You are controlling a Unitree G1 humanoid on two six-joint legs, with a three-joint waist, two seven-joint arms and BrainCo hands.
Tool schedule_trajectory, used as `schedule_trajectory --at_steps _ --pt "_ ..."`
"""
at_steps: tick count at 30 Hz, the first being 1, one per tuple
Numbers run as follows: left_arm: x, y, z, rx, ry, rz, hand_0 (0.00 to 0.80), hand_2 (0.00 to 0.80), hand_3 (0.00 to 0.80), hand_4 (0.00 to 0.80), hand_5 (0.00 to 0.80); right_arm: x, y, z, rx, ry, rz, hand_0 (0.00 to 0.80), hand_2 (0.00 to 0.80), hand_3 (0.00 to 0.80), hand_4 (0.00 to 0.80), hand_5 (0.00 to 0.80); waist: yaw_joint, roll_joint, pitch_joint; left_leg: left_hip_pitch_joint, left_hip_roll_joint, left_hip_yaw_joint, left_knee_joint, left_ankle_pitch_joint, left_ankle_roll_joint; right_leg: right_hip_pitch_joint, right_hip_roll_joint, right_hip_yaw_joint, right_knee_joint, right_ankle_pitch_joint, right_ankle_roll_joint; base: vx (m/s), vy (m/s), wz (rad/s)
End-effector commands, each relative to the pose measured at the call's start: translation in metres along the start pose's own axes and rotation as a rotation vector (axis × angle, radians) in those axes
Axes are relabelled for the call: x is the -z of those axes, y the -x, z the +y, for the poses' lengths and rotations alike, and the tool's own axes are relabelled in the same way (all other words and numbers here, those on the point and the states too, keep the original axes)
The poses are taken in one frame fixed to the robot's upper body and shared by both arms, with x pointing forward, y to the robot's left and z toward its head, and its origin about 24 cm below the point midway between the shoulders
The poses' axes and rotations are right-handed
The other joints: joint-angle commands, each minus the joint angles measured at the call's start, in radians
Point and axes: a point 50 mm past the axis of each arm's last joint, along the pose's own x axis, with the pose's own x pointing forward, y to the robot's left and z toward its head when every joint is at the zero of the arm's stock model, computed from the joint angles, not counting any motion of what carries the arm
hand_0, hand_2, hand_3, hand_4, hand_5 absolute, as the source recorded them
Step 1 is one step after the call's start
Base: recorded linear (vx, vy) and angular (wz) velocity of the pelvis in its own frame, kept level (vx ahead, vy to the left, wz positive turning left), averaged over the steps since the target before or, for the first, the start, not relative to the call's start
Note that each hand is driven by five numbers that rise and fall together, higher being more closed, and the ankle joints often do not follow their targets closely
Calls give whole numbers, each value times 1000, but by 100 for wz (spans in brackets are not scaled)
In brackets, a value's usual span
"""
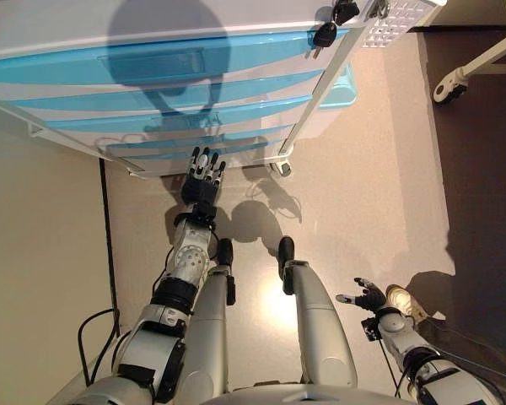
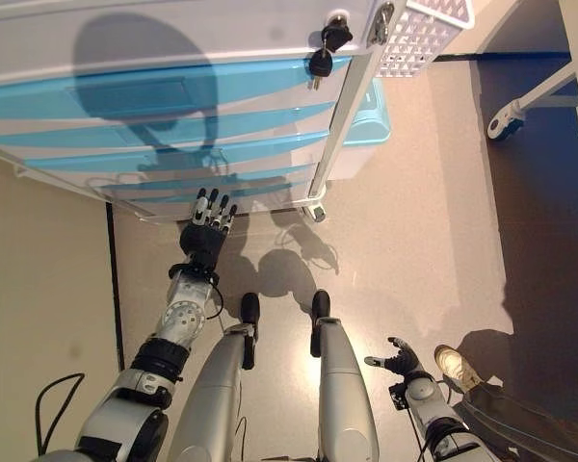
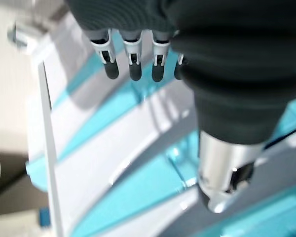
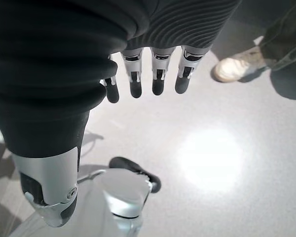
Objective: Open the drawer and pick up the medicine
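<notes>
No medicine shows; we judge it lies inside the shut blue drawers (image 1: 152,101) of the white cabinet (image 2: 39,38). Our left hand (image 1: 204,175), fingers straight and empty, hovers near the lowest fronts and must next hook one. Our right hand (image 1: 369,295) hangs relaxed, low, beside a person's shoe (image 1: 405,301).

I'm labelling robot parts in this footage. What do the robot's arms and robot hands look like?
Both arms are silver-grey with black bands at the joints. The left robot hand and right robot hand each have silver fingers with dark tips and a silver thumb; a dark ribbed cover wraps the hand's back and wrist.
</notes>
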Motion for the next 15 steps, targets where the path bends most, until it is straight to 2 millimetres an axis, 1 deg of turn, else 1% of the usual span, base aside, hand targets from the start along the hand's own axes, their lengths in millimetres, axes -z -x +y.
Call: schedule_trajectory --at_steps 1,2,3,4,5,9,14,15 --pt "-16 -9 -25 98 78 -131 0 0 0 0 0 21 7 -6 -4 28 39 0 0 0 0 0 -10 29 -74 -29 -28 8 9 -42 19 -31 3 -10 -89 111 21 0 0 0" --pt "-16 -9 -26 98 78 -132 0 0 0 0 0 21 7 -6 -4 28 39 0 0 0 0 0 -10 29 -74 -29 -28 8 9 -42 19 -32 3 -10 -89 111 21 0 0 0" --pt "-25 -14 -33 107 85 -177 0 0 0 0 0 21 7 -6 -5 35 37 0 0 0 0 0 -12 26 -76 -27 -25 8 -1 -39 17 -30 3 -10 -96 114 23 0 0 0" --pt "-28 -16 -33 100 88 -194 0 0 0 0 0 20 7 -5 -8 34 38 0 0 0 0 0 -12 25 -77 -25 -25 8 -7 -36 16 -28 2 -13 -100 115 24 0 0 0" --pt "-28 -16 -34 100 88 -194 0 0 0 0 0 20 7 -5 -8 34 38 0 0 0 0 0 -12 25 -77 -25 -25 8 -8 -36 16 -28 2 -13 -101 115 24 0 0 0" --pt "-37 -21 -45 129 104 -237 0 0 0 0 0 19 6 -2 -18 45 40 0 0 0 0 0 -13 20 -75 -14 -24 4 -32 -29 15 -20 1 -20 -114 122 29 0 0 0" --pt "-43 -23 -52 157 109 -266 0 0 0 0 0 19 6 1 -32 53 41 0 0 0 0 0 -10 19 -69 3 -27 2 -50 -24 14 -4 -3 -22 -121 123 31 0 0 0" --pt "-45 -22 -51 158 105 -274 0 0 0 0 0 21 6 2 -38 58 44 0 0 0 0 0 -6 18 -66 18 -28 1 -62 -21 13 10 -6 -25 -124 122 32 0 0 0"
